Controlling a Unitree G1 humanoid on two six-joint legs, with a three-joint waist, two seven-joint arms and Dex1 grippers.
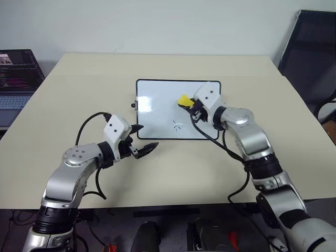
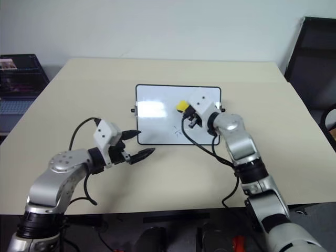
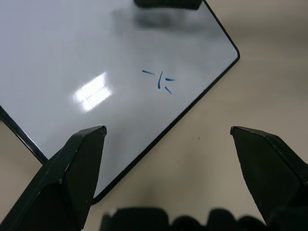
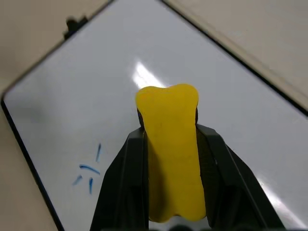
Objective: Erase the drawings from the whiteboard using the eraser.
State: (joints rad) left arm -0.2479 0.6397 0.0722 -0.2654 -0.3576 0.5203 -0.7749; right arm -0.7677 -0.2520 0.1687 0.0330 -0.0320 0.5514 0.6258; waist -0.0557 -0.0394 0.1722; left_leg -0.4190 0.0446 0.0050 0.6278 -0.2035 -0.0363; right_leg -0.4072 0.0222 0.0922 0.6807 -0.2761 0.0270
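Beige table [image 1: 220, 173]; laptop [image 1: 16, 79] beside it; black chair [image 1: 310, 58].

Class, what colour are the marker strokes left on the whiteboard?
Blue: the marker strokes on the whiteboard show best in the left wrist view.

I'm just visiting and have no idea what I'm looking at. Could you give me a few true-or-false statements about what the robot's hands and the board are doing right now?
1. The right hand is clamped on the yellow eraser. True.
2. The whiteboard is wiped completely clean. False: a small blue star-like scribble remains near its front edge.
3. The left hand has its fingers spread apart with nothing between them. True.
4. The left hand is pressing down on the middle of the whiteboard. False: it hovers at the board's front left corner.
5. The whiteboard lies flat on the beige table. True.
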